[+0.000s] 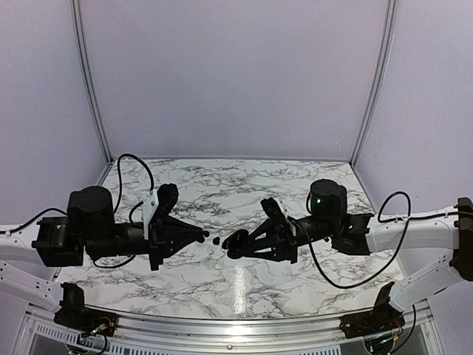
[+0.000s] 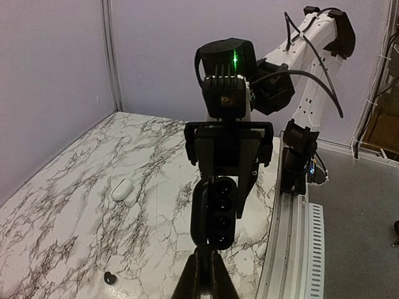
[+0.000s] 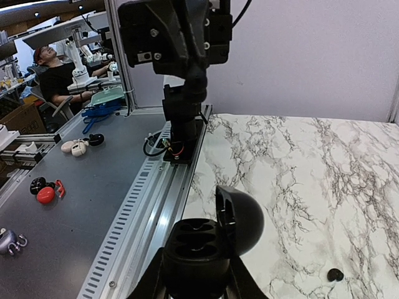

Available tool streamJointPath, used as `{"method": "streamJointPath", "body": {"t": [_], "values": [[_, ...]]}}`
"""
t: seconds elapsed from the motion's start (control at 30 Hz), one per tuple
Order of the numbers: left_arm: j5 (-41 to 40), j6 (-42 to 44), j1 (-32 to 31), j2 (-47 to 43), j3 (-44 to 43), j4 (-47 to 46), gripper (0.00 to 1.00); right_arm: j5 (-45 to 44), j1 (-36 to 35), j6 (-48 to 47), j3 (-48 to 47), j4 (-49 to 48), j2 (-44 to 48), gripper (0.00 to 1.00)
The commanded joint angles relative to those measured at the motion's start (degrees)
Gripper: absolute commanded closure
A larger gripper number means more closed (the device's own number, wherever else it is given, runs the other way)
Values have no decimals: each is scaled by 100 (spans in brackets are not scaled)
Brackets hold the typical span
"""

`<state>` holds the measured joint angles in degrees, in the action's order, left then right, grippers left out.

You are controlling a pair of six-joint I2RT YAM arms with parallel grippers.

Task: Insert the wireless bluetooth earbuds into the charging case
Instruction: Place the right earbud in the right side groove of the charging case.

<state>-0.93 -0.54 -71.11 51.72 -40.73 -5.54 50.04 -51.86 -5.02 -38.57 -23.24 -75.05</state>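
Black glossy oval charging case (image 2: 215,212), clamped open in our right gripper (image 1: 250,242), faces our shut left gripper (image 2: 206,281) for loading (a small black earbud pinched), one tiny black earbud (image 3: 335,274) lying on the marble table (image 1: 295,188).

Soft, even light from above fills all three views, and the pale walls (image 1: 236,74) show no hot spots. In the top view a white glare streak lies on the marble table (image 1: 240,285) at lower centre, and the shadows on it are faint and diffuse. The upright frame posts (image 1: 89,81) bow outward toward the frame edges, a wide-lens distortion. A green lamp (image 1: 318,200) glows small and sharp right of centre. In the right wrist view the glossy charging case (image 3: 240,218) carries a dull sheen on its lid, and its near body at the bottom edge looks slightly soft.
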Motion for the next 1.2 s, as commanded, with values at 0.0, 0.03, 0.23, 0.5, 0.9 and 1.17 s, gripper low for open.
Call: {"method": "streamJointPath", "body": {"t": [0.0,0.03,0.23,0.5,0.9,1.17], "values": [[-279,459,-339,561,-511,120,100,41,-85,62,-329,92,-90,100],[-303,482,-399,700,-583,109,100,42,-95,62,-361,116,-109,100],[-348,596,-533,1139,-754,-142,100,107,-179,85,-453,182,-216,100],[-441,677,-560,1375,-881,-243,100,136,-272,194,-535,114,-342,100],[-552,608,-614,1728,-1021,-414,100,-35,-290,326,-586,30,-325,100],[-580,609,-620,1984,-1154,-465,100,-20,-314,244,-623,127,-305,100]]}}
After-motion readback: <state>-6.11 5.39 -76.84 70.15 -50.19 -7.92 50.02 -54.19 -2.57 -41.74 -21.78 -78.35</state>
